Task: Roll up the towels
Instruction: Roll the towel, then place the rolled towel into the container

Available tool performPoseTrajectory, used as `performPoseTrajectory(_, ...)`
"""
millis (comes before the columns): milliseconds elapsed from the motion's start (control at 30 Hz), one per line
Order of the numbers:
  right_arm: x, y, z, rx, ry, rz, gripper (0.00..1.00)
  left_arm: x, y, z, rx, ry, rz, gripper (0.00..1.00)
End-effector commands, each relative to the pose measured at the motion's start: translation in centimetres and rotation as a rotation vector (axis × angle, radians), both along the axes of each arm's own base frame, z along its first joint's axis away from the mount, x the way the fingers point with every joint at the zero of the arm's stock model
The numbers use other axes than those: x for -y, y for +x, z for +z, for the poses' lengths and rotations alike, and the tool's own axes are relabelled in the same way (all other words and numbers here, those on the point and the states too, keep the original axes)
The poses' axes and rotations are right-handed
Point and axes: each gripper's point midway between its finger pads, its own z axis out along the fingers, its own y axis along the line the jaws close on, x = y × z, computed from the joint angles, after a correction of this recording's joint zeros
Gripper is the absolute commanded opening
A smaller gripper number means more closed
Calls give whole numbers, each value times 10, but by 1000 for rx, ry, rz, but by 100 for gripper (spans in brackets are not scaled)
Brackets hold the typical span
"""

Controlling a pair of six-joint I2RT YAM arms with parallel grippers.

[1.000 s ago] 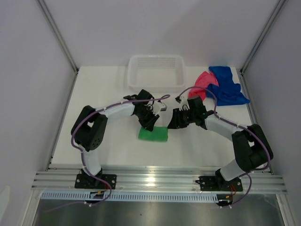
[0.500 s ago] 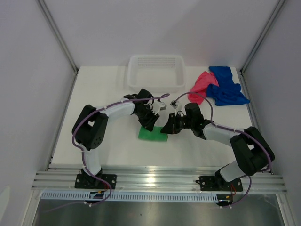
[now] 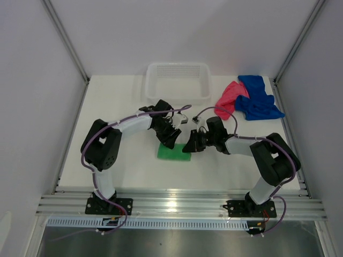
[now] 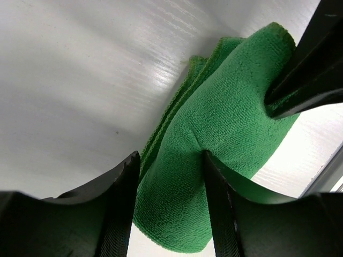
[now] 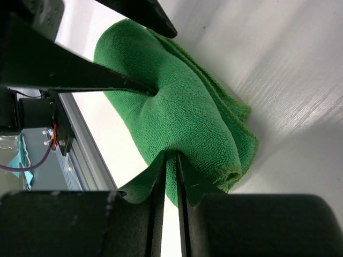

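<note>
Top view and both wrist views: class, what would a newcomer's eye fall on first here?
The folded green microfibre towel at mid-table stands out first: the right gripper pinches its edge while the left gripper straddles it, jaws apart. Next come the pink-red towel and the royal blue towel, crumpled together at the far right corner, to the right of a white slotted plastic basket.

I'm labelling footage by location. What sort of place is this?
Probably a lab robot test cell: a white table boxed in by plain panels, a left arm and right arm bolted to an aluminium rail, and practice props, a green towel and a white basket.
</note>
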Motion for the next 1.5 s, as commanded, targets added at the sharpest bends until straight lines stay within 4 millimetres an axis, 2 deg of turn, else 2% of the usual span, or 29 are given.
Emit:
performPoseTrajectory(0,4,17,-7,-1,-46,-53,16,-10,9,24,52,-2,15,55)
performPoseTrajectory(67,8,18,-14,-24,-76,-69,16,-15,17,33,81,-20,35,57)
performPoseTrajectory(200,9,22,-14,-47,-73,-75,15,-34,26,39,109,-16,89,57)
performPoseTrajectory(300,11,23,-16,-65,-80,-82,15,-46,23,32,95,14,104,56)
performPoseTrajectory(467,9,25,-15,-76,-74,-90,16,-53,23,14,63,64,129,54)
performPoseTrajectory(600,8,29,-15,-93,-76,-93,16,-46,30,38,108,19,127,55)
performPoseTrajectory(633,8,30,-15,-96,-75,-92,17,-44,37,59,169,-5,114,55)
performPoseTrajectory(733,6,32,-16,-124,-79,-81,16,-43,40,87,246,-31,91,57)
performPoseTrajectory(833,5,34,-17,-157,-89,-80,17,-33,31,100,310,-66,9,59)
performPoseTrajectory(867,5,34,-17,-162,-91,-81,17,-24,18,105,339,-74,-48,59)
performPoseTrajectory(933,5,35,-16,-161,-90,-83,17,-16,8,102,419,-47,-141,63)
performPoseTrajectory(967,5,33,-16,-165,-92,-82,17,-3,-10,98,439,-41,-211,64)
performPoseTrajectory(1000,5,33,-16,-164,-92,-81,17,0,-17,90,450,-20,-244,67)
performPoseTrajectory(1033,6,33,-15,-163,-89,-82,17,2,-19,86,487,17,-274,71)
performPoseTrajectory(1067,5,32,-13,-160,-84,-80,17,15,-24,84,520,15,-317,72)
performPoseTrajectory(1100,5,31,-12,-159,-81,-78,17,13,-30,71,520,44,-353,72)
performPoseTrajectory(1133,4,30,-12,-159,-82,-75,18,17,-31,66,544,69,-372,72)
performPoseTrajectory(1167,4,30,-10,-153,-79,-70,18,22,-24,65,583,72,-376,73)
performPoseTrajectory(1200,3,29,-9,-150,-78,-66,18,20,-24,52,584,101,-399,73)
performPoseTrajectory(1300,3,29,-6,-144,-75,-64,18,20,-17,41,621,137,-423,76)
performPoseTrajectory(1467,2,30,-1,-122,-81,-69,18,25,-19,31,658,152,-458,78)
